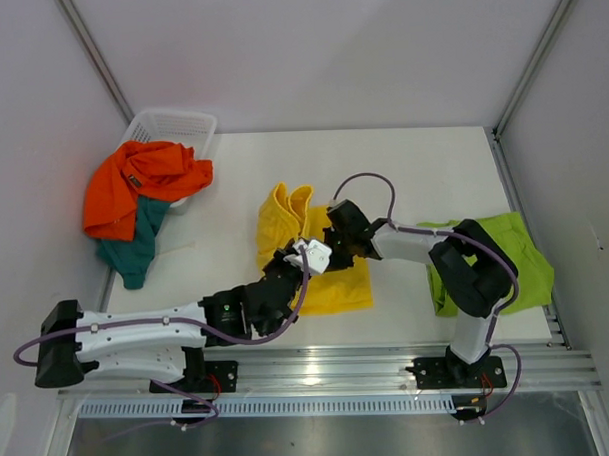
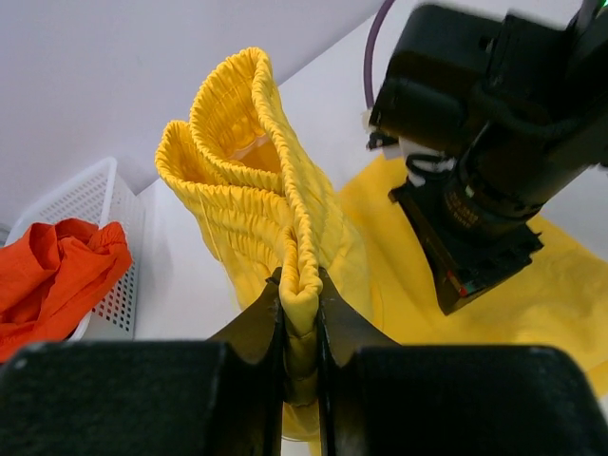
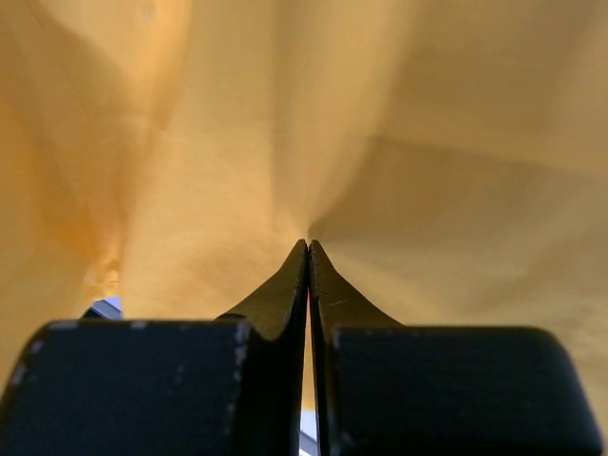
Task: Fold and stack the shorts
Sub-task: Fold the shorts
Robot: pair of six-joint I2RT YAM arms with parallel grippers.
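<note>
Centrally, left hand (image 2: 300, 290) pinches yellow shorts (image 1: 339, 285) waistband edge; right hand (image 3: 308, 255), fabric.

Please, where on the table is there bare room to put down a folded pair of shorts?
Two patches are free: the far strip of table right of the white basket, and the gap between the teal shorts and the yellow shorts. The middle is crowded by the left arm and right arm; lime green shorts fill the right side.
</note>
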